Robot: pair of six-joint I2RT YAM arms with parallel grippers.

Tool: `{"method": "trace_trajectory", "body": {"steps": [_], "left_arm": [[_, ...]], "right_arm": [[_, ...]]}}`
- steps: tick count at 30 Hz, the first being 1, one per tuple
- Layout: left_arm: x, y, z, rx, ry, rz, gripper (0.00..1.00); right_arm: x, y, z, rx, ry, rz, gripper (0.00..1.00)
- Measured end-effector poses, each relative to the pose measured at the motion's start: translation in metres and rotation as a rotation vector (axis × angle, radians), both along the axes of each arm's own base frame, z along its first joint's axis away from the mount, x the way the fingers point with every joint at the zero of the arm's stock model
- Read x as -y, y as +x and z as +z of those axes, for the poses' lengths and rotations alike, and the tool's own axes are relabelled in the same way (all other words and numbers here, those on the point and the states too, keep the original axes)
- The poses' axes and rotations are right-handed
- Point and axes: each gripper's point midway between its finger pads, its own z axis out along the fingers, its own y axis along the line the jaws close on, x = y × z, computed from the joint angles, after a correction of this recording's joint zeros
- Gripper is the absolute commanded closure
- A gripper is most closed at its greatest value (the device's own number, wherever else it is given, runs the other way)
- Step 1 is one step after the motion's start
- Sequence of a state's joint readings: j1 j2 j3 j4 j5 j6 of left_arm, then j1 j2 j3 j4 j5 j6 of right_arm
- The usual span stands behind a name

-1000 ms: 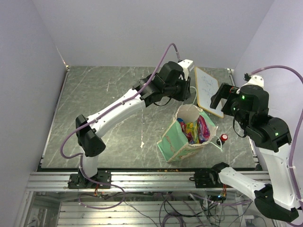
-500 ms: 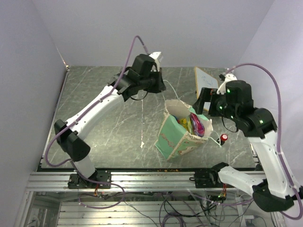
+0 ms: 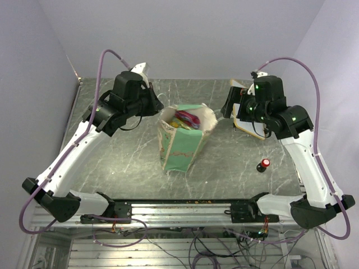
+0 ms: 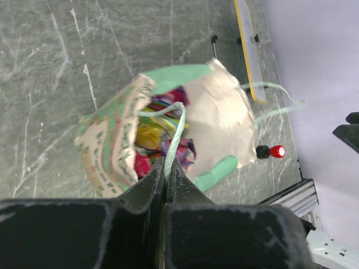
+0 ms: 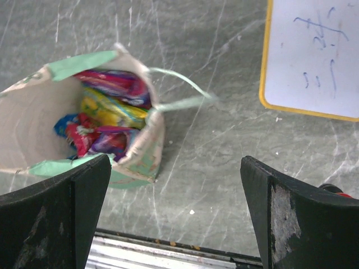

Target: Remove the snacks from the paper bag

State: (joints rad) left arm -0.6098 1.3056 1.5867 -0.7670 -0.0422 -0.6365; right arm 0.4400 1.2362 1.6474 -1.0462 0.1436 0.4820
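The mint-green paper bag (image 3: 182, 147) is at the table's middle, mouth open upward, with colourful snacks (image 3: 188, 119) inside. My left gripper (image 3: 159, 110) is at the bag's left rim, shut on one string handle (image 4: 175, 131). The left wrist view shows the bag (image 4: 109, 148) and the yellow, red and purple snacks (image 4: 150, 136) just beyond the fingers. My right gripper (image 3: 229, 107) is open and empty, to the right of the bag and above the table. The right wrist view shows the bag (image 5: 33, 120), the snacks (image 5: 106, 112) and the other handle (image 5: 179, 95) ahead of its left finger.
A white, yellow-edged whiteboard (image 3: 247, 115) lies at the back right, under the right arm; it also shows in the right wrist view (image 5: 314, 56). A small red-capped black knob (image 3: 262, 165) stands to the bag's right, near the front. Purple walls close off both sides.
My left arm has swung left and pulled the bag by its handle from beside the knob to the table's middle. My right gripper has moved left, over the whiteboard.
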Motion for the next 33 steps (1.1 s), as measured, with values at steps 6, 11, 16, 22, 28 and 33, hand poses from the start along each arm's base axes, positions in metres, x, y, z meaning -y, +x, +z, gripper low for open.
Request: {"method": "trace_trajectory", "body": {"steps": [6, 11, 16, 22, 28, 33], "left_arm": [[-0.008, 0.000, -0.009, -0.055, -0.006, 0.067, 0.93], [-0.008, 0.002, -0.009, -0.075, -0.028, 0.099, 0.93], [-0.008, 0.001, -0.009, -0.087, -0.044, 0.109, 0.93], [-0.009, -0.004, -0.014, -0.107, -0.064, 0.118, 0.93], [-0.002, -0.005, -0.016, -0.126, -0.079, 0.095, 0.93], [0.002, -0.006, -0.020, -0.140, -0.101, 0.089, 0.93]], "right_arm": [[0.004, 0.012, -0.006, -0.016, -0.015, -0.068, 0.00], [-0.025, 0.027, -0.026, -0.081, 0.070, -0.015, 0.03], [-0.065, 0.038, -0.034, -0.085, 0.234, 0.101, 0.05], [-0.077, 0.056, -0.035, -0.083, 0.447, 0.169, 0.12], [-0.100, 0.064, -0.044, -0.133, 0.639, 0.262, 0.18], [-0.119, 0.065, -0.048, -0.170, 0.777, 0.332, 0.24]]}}
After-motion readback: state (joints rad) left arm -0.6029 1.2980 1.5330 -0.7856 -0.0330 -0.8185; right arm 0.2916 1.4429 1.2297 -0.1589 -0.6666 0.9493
